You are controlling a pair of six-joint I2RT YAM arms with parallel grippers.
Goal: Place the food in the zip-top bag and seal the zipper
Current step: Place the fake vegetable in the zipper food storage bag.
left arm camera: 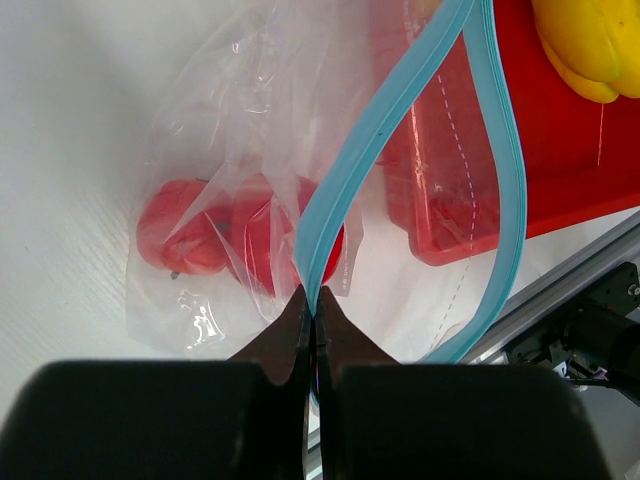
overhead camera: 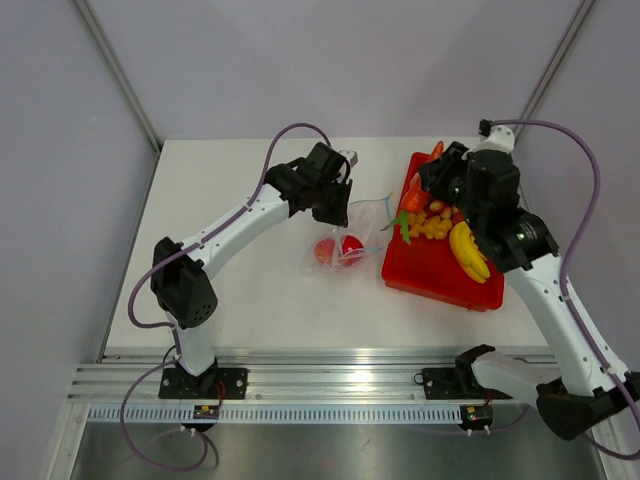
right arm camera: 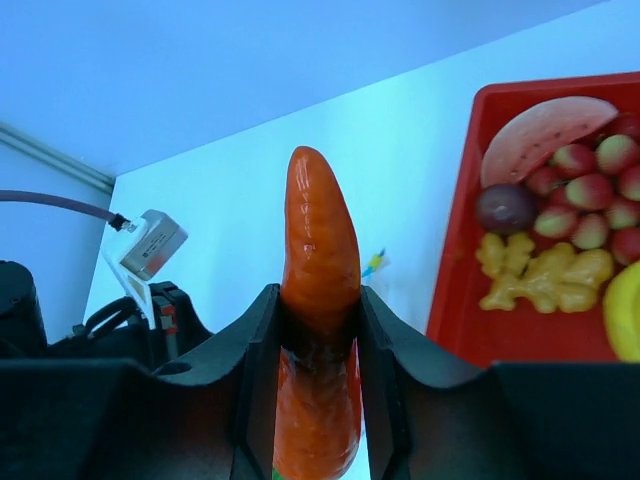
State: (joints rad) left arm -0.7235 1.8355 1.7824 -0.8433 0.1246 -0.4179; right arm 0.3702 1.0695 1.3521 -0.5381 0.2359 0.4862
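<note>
The clear zip-top bag (overhead camera: 350,235) lies on the white table left of the tray, with two red toy foods (left arm camera: 190,235) inside. Its light blue zipper (left arm camera: 395,105) is open, the two strips spread apart. My left gripper (overhead camera: 337,208) is shut on one zipper strip at the mouth's end, as the left wrist view (left arm camera: 312,297) shows. My right gripper (overhead camera: 428,180) is shut on an orange carrot (right arm camera: 320,230) and holds it above the tray's left edge, to the right of the bag's mouth; the carrot (overhead camera: 415,198) has green leaves.
A red tray (overhead camera: 430,280) stands at the right with a banana (overhead camera: 466,250), yellow pieces (overhead camera: 432,225), a watermelon slice (right arm camera: 545,140) and small red and purple balls (right arm camera: 590,190). The tray's left edge lies beside the bag's mouth. A metal rail (overhead camera: 330,375) runs along the near edge.
</note>
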